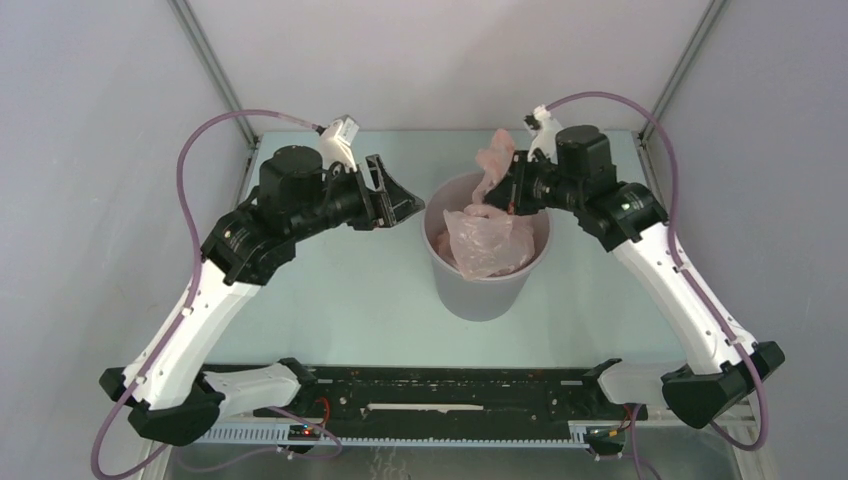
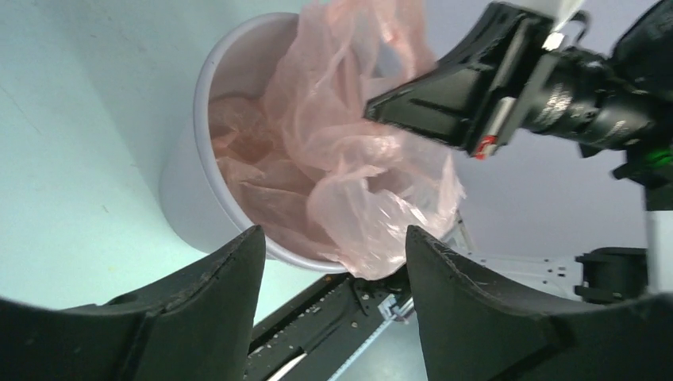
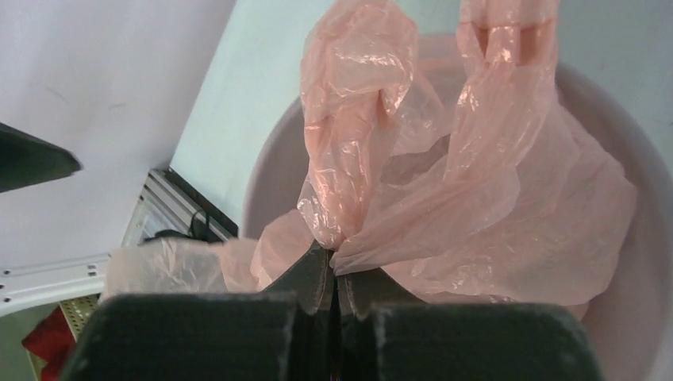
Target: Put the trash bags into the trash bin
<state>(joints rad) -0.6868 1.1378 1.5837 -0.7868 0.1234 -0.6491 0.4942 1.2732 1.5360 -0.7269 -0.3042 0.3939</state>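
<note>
Left arm (image 1: pixel 185 330), right arm (image 1: pixel 690 290): white shells on long links, black motor housings at joints. Purple cable (image 1: pixel 195 150) loops along each. Left gripper (image 2: pixel 333 238): black wedge fingers (image 2: pixel 214 302), scuffed edges.

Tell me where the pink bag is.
In the top view, the pink bag sits mostly inside the grey bin, one end pinched by the right gripper.

The table (image 1: pixel 330 310) is a smooth, pale mint-green surface, walled in white at 9, 12 and 3 o'clock. One thing stands on its open part: the grey bin (image 1: pixel 485 292), upright, just off the middle toward 3 o'clock and well apart from every edge. Along the 6 o'clock edge runs a black rail (image 1: pixel 450 388), with the left arm base (image 1: pixel 165 405) at 7 o'clock and the right arm base (image 1: pixel 715 385) at 5 o'clock.
</note>
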